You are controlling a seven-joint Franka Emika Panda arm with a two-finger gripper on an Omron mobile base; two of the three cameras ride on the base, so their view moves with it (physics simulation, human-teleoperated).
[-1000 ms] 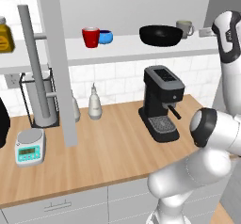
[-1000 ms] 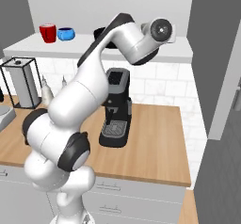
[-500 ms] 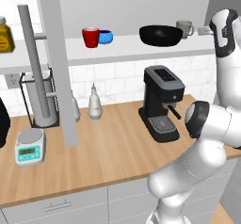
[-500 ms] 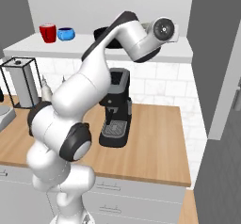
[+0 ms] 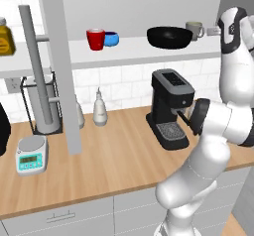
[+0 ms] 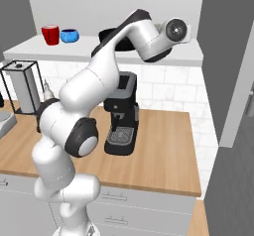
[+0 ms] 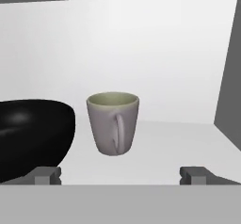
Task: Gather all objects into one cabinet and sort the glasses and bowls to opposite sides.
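red cup (image 5: 95,38) beside blue bowl (image 5: 111,38), black bowl (image 5: 169,37) beside mug (image 7: 113,123)

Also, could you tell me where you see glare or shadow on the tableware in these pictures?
Hand view: the black bowl carries a soft pale highlight on its upper left; the grey-beige mug is matte and evenly lit. Left base view: the red cup shows a faint sheen.

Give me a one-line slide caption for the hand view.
Open gripper faces the upright grey-beige mug, handle toward the camera, beside the black bowl in the cabinet.
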